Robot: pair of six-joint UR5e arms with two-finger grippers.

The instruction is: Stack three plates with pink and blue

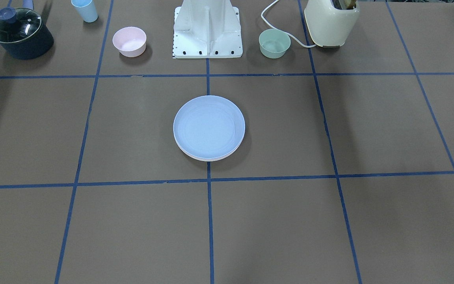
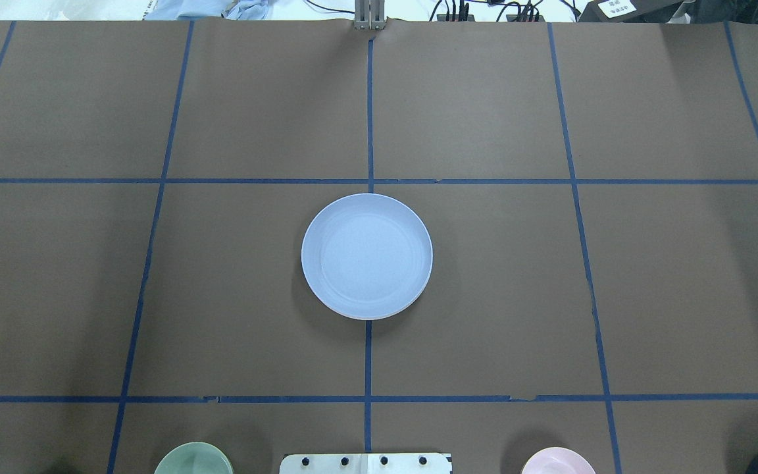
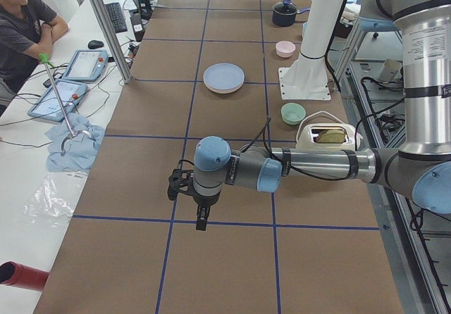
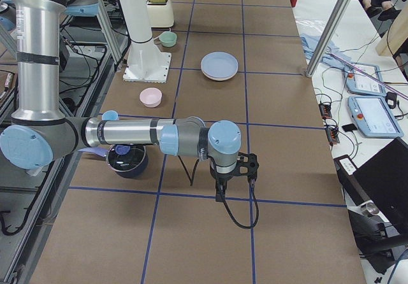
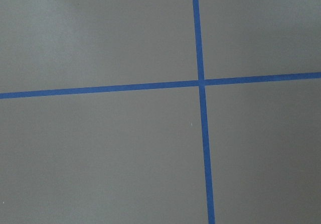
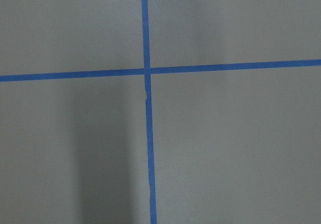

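A stack of plates lies at the table's centre with the light blue plate (image 1: 209,126) on top; it also shows in the overhead view (image 2: 366,253). A pale pink and whitish rim (image 1: 207,158) peeks out beneath it; I cannot tell the lower plates apart. The left gripper (image 3: 201,221) hangs over bare table far from the stack (image 3: 224,77), seen only in the left side view. The right gripper (image 4: 220,191) hangs likewise at the other end, far from the stack (image 4: 219,65). I cannot tell whether either is open or shut. Both wrist views show only brown table and blue tape.
Along the robot's side stand a pink bowl (image 1: 129,41), a green bowl (image 1: 274,43), a cream toaster (image 1: 331,21), a dark lidded pot (image 1: 20,33), a blue cup (image 1: 85,10) and the white base (image 1: 207,31). An operator (image 3: 21,18) sits beside the table.
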